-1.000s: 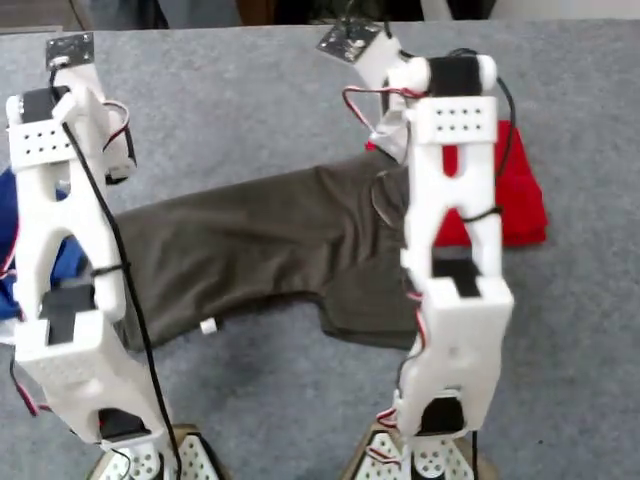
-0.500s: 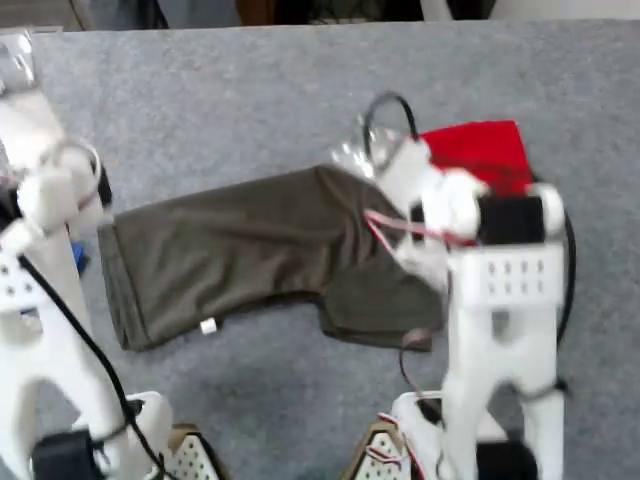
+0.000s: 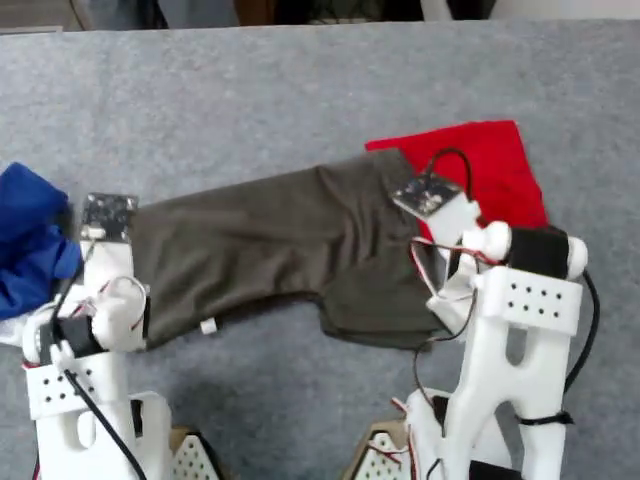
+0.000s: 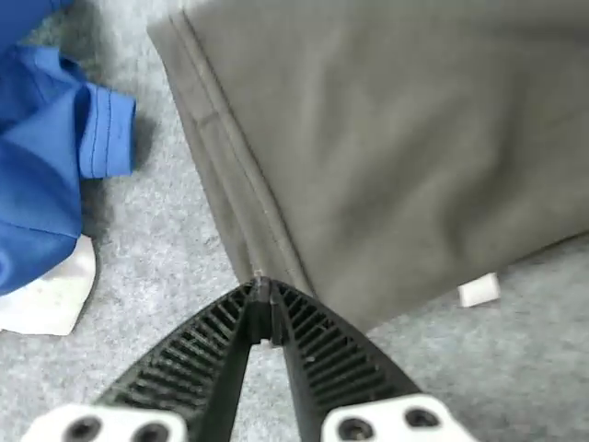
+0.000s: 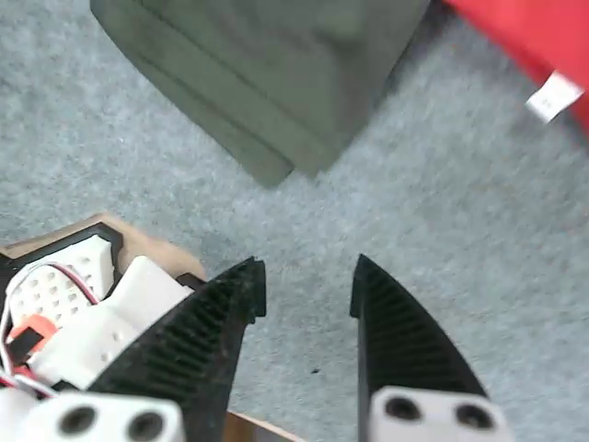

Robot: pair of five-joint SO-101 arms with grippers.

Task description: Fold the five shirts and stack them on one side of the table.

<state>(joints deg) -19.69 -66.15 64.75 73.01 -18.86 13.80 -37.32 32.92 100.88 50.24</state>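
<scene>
An olive shirt [image 3: 260, 240] lies spread across the middle of the grey table, its hem toward the left arm and a sleeve toward the right arm. My left gripper [image 4: 262, 299] is shut, with its tips at the near corner of the olive shirt's [image 4: 414, 138] hem; whether cloth is pinched is unclear. My right gripper [image 5: 308, 295] is open above bare table, just in front of the sleeve edge of the olive shirt [image 5: 276, 64]. A folded red shirt [image 3: 495, 165] lies behind the olive one at the right. A crumpled blue shirt [image 3: 25, 240] sits at the left edge.
A white tag [image 4: 479, 290] sticks out from the olive shirt's near edge. White cloth [image 4: 46, 295] lies beside the blue shirt [image 4: 37, 184]. The red shirt [image 5: 543, 37] carries a white label [image 5: 557, 97]. The right arm's base [image 5: 83, 295] stands close under its gripper. Bare table spans the back.
Both arms have drawn back from over the table toward the front edge and dropped low. The red and blue shirts are now uncovered. The olive shirt has not moved.
</scene>
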